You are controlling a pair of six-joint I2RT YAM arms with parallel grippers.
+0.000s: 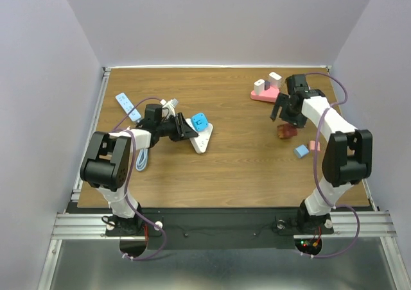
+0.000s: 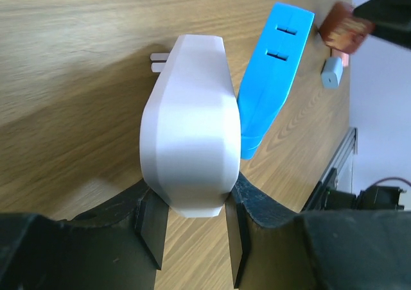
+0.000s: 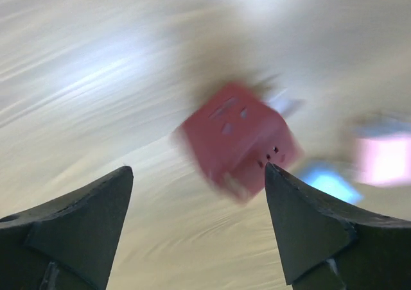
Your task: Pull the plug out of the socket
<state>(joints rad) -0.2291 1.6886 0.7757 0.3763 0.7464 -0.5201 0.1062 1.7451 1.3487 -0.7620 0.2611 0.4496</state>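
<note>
**Gripping the white socket block while the right jaws stand wide**

Your left gripper [image 1: 186, 131] lies low on the table [image 1: 244, 174], left of centre. It is clamped on the white socket block [image 1: 203, 140], with the blue plug [image 1: 200, 120] seated against the block's far side. Behind it lies a white power strip [image 1: 126, 105], apart from the block. Nothing stands between the two arms.

Your right gripper [image 1: 286, 110] hangs on the right side, just beyond a dark red cube [image 1: 286, 131]. A pink base with white pegs [image 1: 264, 92] sits behind it, and a small blue block [image 1: 300, 151] and a pink block [image 1: 314, 145] lie nearer the arm bases.

The left wrist view alone shows two metal prongs [image 2: 160, 60] on the block and two slots in the plug's face. It also shows both finger pads [image 2: 151, 229] pressed on the block's flanks.

The right wrist view is blurred, yet you can see the jaws spread wide and holding nothing, with the cube lying beyond them.
</note>
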